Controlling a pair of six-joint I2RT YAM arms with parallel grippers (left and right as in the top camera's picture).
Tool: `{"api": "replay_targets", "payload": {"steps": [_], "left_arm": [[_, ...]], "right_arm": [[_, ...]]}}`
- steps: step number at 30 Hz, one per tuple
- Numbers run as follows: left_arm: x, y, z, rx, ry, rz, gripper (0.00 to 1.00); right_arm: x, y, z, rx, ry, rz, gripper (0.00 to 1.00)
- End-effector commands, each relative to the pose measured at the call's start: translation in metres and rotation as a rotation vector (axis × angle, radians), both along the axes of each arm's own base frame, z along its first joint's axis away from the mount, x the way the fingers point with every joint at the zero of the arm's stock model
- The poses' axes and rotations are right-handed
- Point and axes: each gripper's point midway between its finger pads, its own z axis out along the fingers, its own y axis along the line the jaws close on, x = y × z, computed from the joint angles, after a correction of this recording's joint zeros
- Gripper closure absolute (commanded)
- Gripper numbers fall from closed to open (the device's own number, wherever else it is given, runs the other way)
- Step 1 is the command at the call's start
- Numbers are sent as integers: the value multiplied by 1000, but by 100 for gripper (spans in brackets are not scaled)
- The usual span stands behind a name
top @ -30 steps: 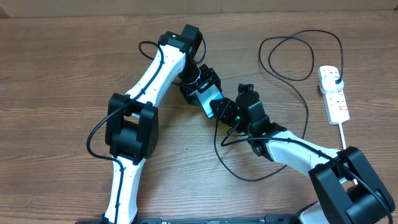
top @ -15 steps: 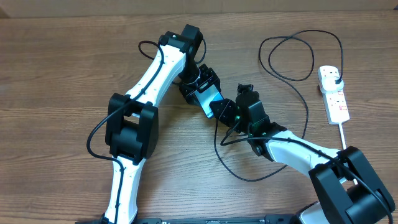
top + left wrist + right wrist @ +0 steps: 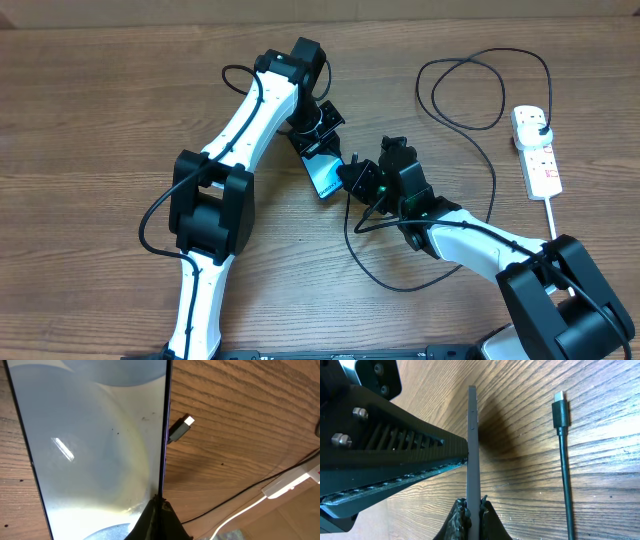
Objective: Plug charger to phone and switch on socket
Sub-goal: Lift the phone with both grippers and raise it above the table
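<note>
The phone [image 3: 323,176] is held tilted above the middle of the table, its pale blue screen [image 3: 90,435] filling the left wrist view. My left gripper [image 3: 161,500] is shut on nothing at the phone's right edge. My right gripper [image 3: 472,505] is shut on the phone [image 3: 472,445], seen edge-on from the opposite side. The charger's connector tip [image 3: 560,409] lies loose on the wood just beside the phone, also seen as the tip [image 3: 181,429]. Its black cable [image 3: 490,170] loops away to a plug in the socket [image 3: 537,152] at the far right.
The socket's white lead [image 3: 550,215] runs toward the right arm's base. Loops of black charger cable [image 3: 385,280] lie in front of the right arm. The left arm's black fingers [image 3: 385,455] sit close along the phone's left side in the right wrist view.
Both grippers have closed, but only the right one holds the phone. The phone has shifted slightly toward the front left and is still held in the air. The arms have barely moved.
</note>
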Motion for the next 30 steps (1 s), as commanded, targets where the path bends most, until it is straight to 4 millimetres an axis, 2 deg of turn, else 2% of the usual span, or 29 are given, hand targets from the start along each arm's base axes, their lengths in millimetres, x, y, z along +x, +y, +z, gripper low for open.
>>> {"api": "replay_targets", "payload": {"steps": [1,5,7,8,9,12,18,22,26,30], "left_arm": [[10,3,6,-13,-30,5,94],[19,12,16,-28,-76,2,85],[25,20,28,-38,-115,2,76],[28,24,34,-43,-137,2,66],[31,30,42,-43,-161,7,53],[40,49,66,-36,-242,11,2],[45,78,111,-27,-407,-50,0],[39,87,118,15,-441,-98,0],[33,77,109,-11,-425,-130,0],[33,46,101,-161,-455,-177,0]], "right_arm": [[4,6,9,13,-11,8,96],[1,7,8,17,2,25,96],[1,6,11,22,5,27,96],[1,5,14,28,2,29,96],[1,4,17,34,-1,31,96],[3,-3,29,49,-16,21,96],[5,-25,61,67,-53,-26,96],[7,-35,89,113,-102,-36,96],[10,-47,105,166,-112,-50,96],[12,-58,104,201,-77,-71,96]]}}
